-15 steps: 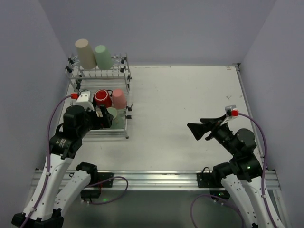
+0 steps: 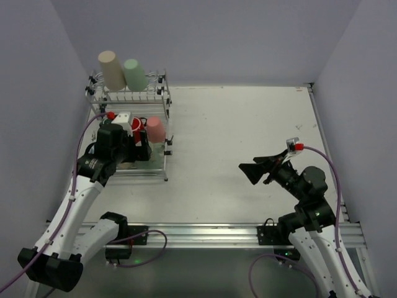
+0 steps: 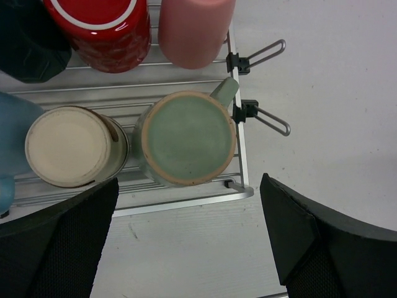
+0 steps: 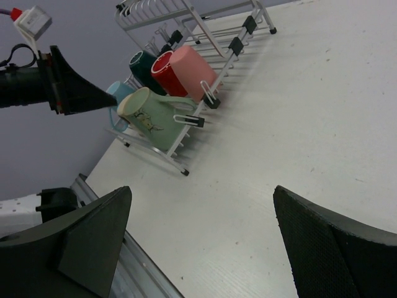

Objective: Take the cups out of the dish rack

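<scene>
Left gripper (image 2: 139,152) jaws wide apart, nothing held, hanging over the dish rack (image 3: 186,202) lower tier, straight above the sage-green mug (image 3: 188,138) at the rack's 5 o'clock corner. Right gripper (image 2: 249,171) also spread wide and empty, at about 4 o'clock on the table (image 2: 248,118), well apart from the rack.

Rack sits at 10 o'clock on the table. I count eight cups, all in it:
- beige cup (image 2: 111,70) and mint cup (image 2: 134,74) on the back tier, 12 o'clock end
- red mug (image 3: 102,31), pink cup (image 3: 192,31), dark teal cup (image 3: 28,43), light blue cup (image 3: 12,124), cream cup (image 3: 71,146), plus the sage mug below

No cup on the table. My read: nothing unloaded yet, everything left to do; sage mug looks like the first pick.
</scene>
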Robot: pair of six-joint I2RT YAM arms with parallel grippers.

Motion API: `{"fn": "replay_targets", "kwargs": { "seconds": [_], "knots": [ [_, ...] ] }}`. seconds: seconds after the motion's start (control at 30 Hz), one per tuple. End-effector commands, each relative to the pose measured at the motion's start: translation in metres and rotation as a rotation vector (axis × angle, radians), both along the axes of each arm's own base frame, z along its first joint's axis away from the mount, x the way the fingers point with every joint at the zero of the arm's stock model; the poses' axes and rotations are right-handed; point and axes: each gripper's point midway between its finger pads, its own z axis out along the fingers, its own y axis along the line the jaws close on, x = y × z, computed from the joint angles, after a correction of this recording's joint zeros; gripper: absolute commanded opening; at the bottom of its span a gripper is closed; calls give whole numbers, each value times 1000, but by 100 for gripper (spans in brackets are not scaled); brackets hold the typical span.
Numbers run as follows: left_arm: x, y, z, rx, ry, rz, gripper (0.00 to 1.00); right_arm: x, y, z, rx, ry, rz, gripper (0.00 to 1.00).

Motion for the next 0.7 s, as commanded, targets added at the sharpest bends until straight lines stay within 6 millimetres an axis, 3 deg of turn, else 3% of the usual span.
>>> {"fn": "replay_targets", "kwargs": {
  "seconds": [0.0,0.2,0.37,0.53,0.67],
  "knots": [
    [15,-9,17,33,-77,-63,100,-4,8,7,25,-27,55,99],
    [31,-18,5,67,-83,-73,100,-8,14,2,27,-30,104,99],
    [35,-11,-6,121,-85,-42,100,-6,14,-1,15,-20,107,99],
    [39,-17,-20,147,-56,-53,100,-5,16,-1,16,-12,115,99],
    [44,-16,-20,167,-70,-34,100,-7,17,-1,-1,-19,130,99]
  ]
}}
